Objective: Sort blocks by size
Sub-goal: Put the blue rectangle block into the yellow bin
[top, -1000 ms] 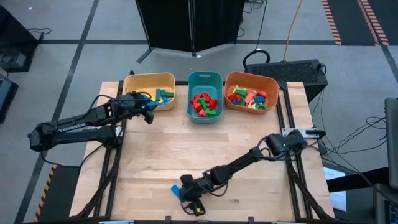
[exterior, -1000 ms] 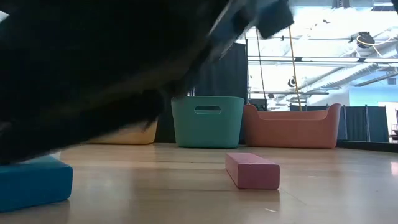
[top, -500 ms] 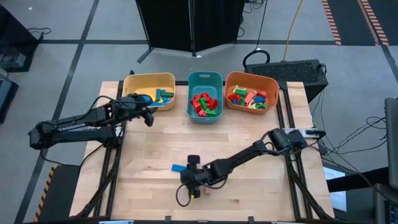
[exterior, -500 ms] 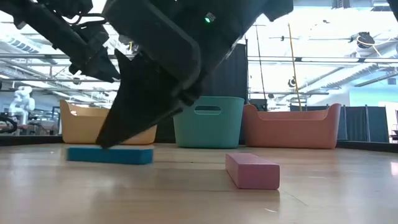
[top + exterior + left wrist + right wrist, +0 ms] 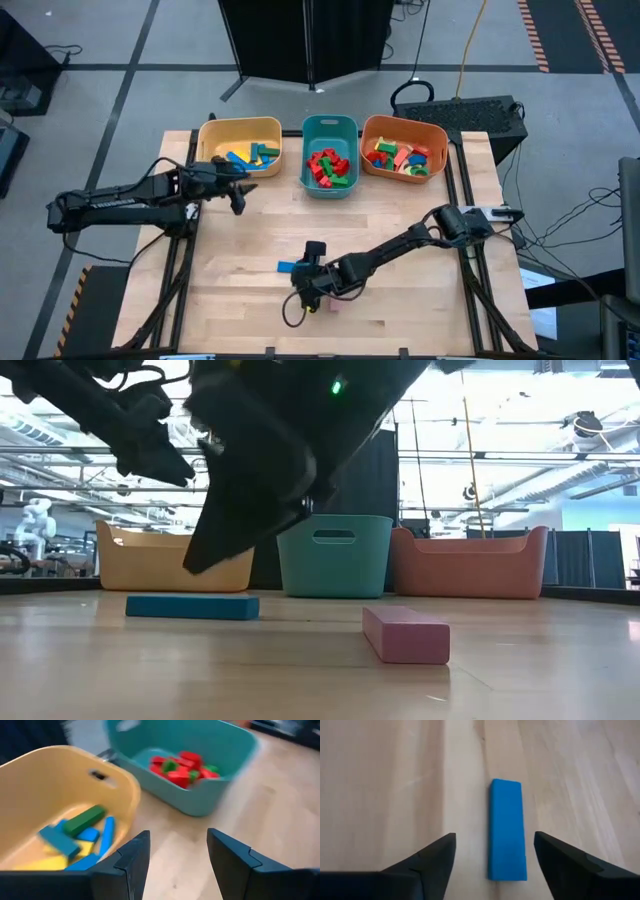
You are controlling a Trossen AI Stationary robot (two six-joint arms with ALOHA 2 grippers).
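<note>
Two blocks were left on the table (image 5: 400, 230): a long blue bar (image 5: 507, 830) lying flat near the front middle, and a pink brick (image 5: 405, 633) just beside it, mostly hidden under the right arm in the high view. The right gripper (image 5: 307, 283) hung over the blue bar with its fingers (image 5: 427, 865) spread wide and empty, the bar lying on the wood between and ahead of them, touching neither. To do this pick well, the gripper would need to move forward until the fingers straddled the bar at about its middle, then come down and close across its narrow width, so that the long piece would not swing or tip when lifted. It looked already lined up with the bar's long axis, so little turning seemed called for. The bar would probably belong in the yellow bin (image 5: 212, 135), which held other long pieces (the teal bin (image 5: 331, 124) held small red and green bits, the orange bin (image 5: 404, 123) mixed bricks). The left gripper (image 5: 174, 865) was moving near the front rim of the yellow bin, jaws apart and holding nothing; it could get in the way there. The pink brick lay close enough that a careless descent might nudge it.
</note>
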